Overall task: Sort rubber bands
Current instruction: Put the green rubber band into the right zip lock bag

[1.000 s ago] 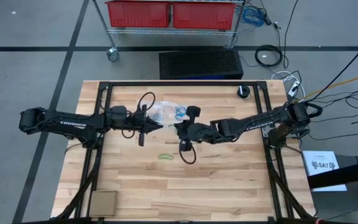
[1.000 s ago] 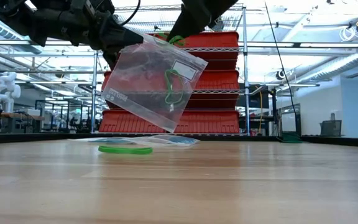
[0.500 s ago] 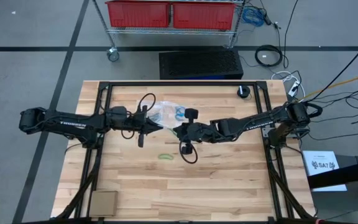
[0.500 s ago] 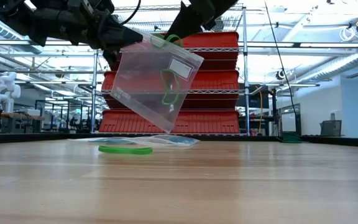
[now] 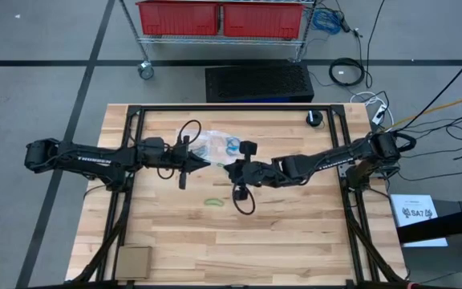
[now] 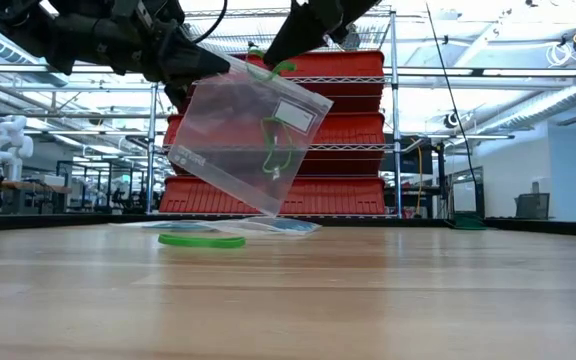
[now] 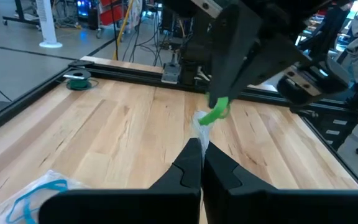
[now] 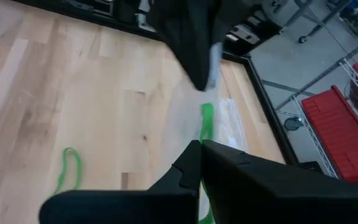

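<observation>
The middle of the table [image 5: 295, 233] is crowded: the left gripper [image 5: 208, 163] and right gripper [image 5: 229, 167] meet there, the left one holding a clear bag [image 6: 243, 135] up off the wood. Under it lies a green band [image 5: 214, 201], with another bag [image 5: 215, 144] toward the far edge. A black disc [image 5: 314, 119] sits near the far right corner, a cardboard piece [image 5: 134, 261] at the near left corner. The near right part lies open.

Clear plastic zip bag [image 6: 248, 135] held up by the left gripper has tilted back: half a second ago it hung squarer, now its lower corner swings left again, much like a second ago. Right gripper [image 5: 229, 168] has shifted slightly down on the high view. Thin green rubber band [image 6: 273, 68] at the bag mouth now pokes up higher.
</observation>
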Action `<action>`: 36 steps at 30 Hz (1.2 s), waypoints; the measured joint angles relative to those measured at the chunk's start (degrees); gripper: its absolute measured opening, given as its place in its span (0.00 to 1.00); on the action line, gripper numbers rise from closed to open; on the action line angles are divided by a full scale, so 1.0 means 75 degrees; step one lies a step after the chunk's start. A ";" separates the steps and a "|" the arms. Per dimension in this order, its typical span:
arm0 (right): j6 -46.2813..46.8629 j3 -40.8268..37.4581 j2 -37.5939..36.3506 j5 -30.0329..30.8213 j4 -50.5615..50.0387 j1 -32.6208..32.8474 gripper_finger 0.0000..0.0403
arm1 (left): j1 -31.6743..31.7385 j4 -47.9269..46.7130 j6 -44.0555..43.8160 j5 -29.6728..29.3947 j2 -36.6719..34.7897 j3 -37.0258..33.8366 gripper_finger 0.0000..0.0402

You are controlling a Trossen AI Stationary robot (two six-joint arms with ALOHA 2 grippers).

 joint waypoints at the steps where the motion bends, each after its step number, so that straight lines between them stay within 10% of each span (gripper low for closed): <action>1: 0.0039 0.0001 0.0000 -0.0010 -0.0031 0.0003 0.00 | 0.0000 0.0000 -0.0003 0.0000 0.0000 0.0000 0.00; 26: 0.0961 0.0003 0.0303 -0.2108 -0.0027 -0.0851 0.00 | 0.0000 0.0098 -0.0082 0.0088 0.0000 0.0000 0.00; 36: 0.1582 0.0289 0.0592 -0.2441 -0.0386 -0.1140 0.21 | -0.0006 0.0289 -0.0093 0.0128 0.0388 0.0000 0.00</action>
